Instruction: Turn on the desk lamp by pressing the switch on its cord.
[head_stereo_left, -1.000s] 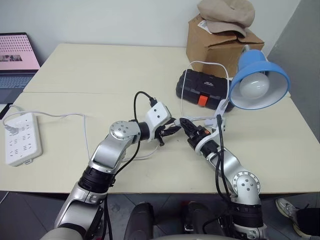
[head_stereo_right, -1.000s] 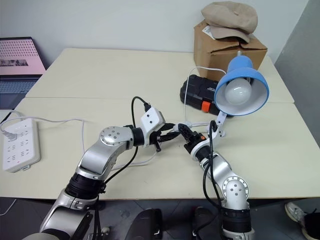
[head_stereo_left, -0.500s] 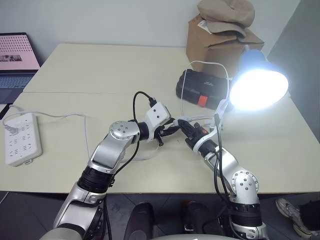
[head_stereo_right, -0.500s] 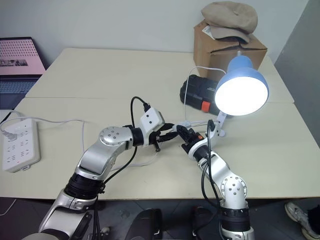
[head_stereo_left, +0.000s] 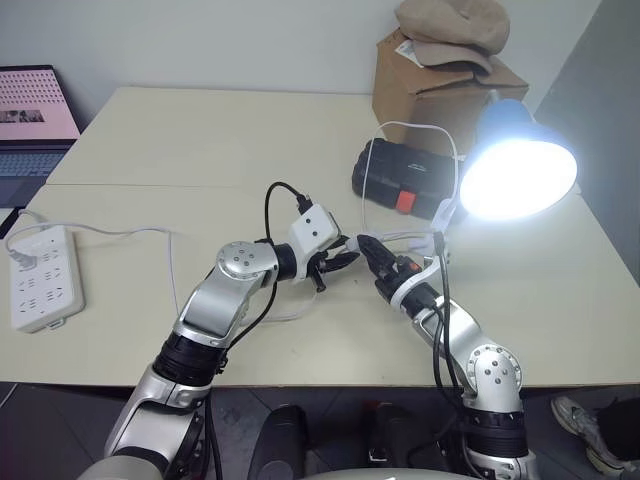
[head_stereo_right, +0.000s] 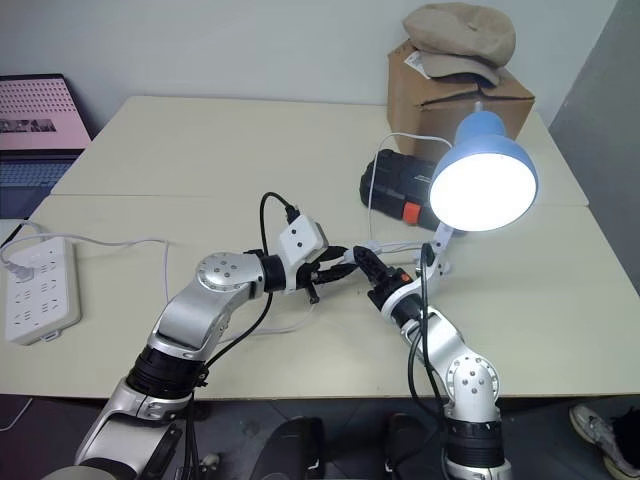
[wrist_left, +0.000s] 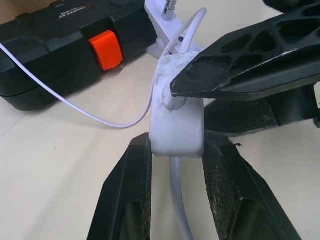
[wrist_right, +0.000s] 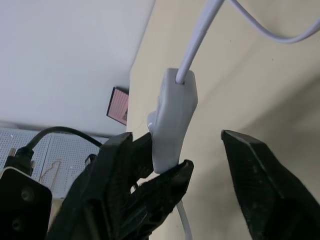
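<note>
The desk lamp (head_stereo_left: 515, 170) stands at the table's right with its blue shade tilted toward me and its bulb lit. Its thin white cord (wrist_left: 100, 117) loops past a black case to the switch (wrist_left: 177, 120), a white oblong block held well above the tabletop. My left gripper (wrist_left: 177, 144) is shut on the switch's lower end, one finger on each side. My right gripper (wrist_right: 175, 142) faces it from the right and is open. One of its fingers (wrist_left: 250, 65) lies against the switch's button, and the other finger (wrist_right: 260, 185) stands well apart. Both grippers meet at the table's front middle (head_stereo_left: 355, 255).
A black case (head_stereo_left: 405, 178) with an orange latch lies behind the grippers, and a cardboard box (head_stereo_left: 440, 85) with a cap on it stands further back. A white power strip (head_stereo_left: 42, 278) lies at the left edge, with a laptop (head_stereo_left: 35, 110) beyond it.
The bulb was dark a second ago and now shines. My right gripper's fingers closed on the switch and have since spread apart. Neither arm has shifted.
</note>
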